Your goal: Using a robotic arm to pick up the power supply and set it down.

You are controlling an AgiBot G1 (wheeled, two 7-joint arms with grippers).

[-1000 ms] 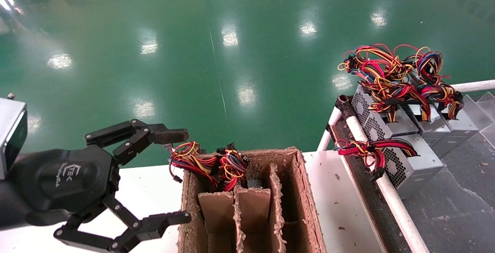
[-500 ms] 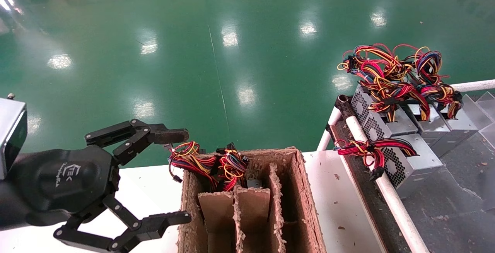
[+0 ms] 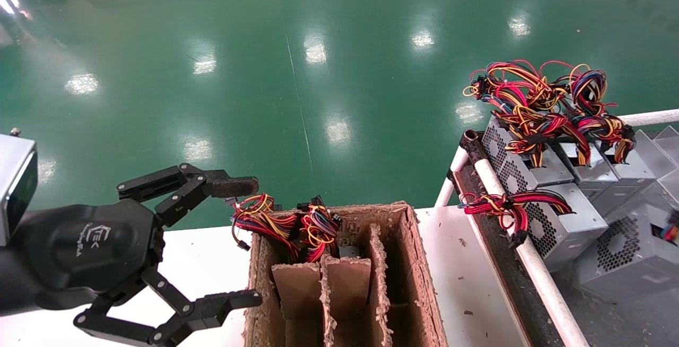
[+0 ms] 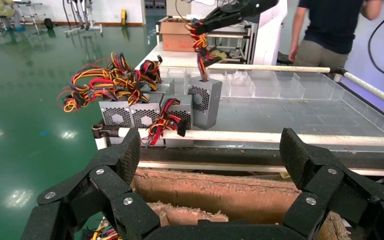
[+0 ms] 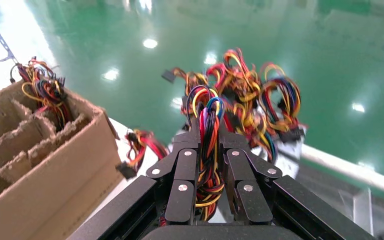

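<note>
My right hand (image 5: 211,200) pinches the wire bundle (image 5: 208,150) of the grey mesh-sided power supply (image 3: 626,251); left hand (image 3: 233,241) spread by the cardboard box (image 3: 419,262).

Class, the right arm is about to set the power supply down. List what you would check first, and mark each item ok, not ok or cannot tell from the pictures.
1. Right gripper shut on the wires: ok.
2. Power supply hangs upright under that gripper: ok.
3. Power supply already resting on the tray: cannot tell.
4. Bare tray floor beside the other supplies for setting it down: ok.
5. Left gripper open, parked beside the box, away from the tray: ok.
</note>
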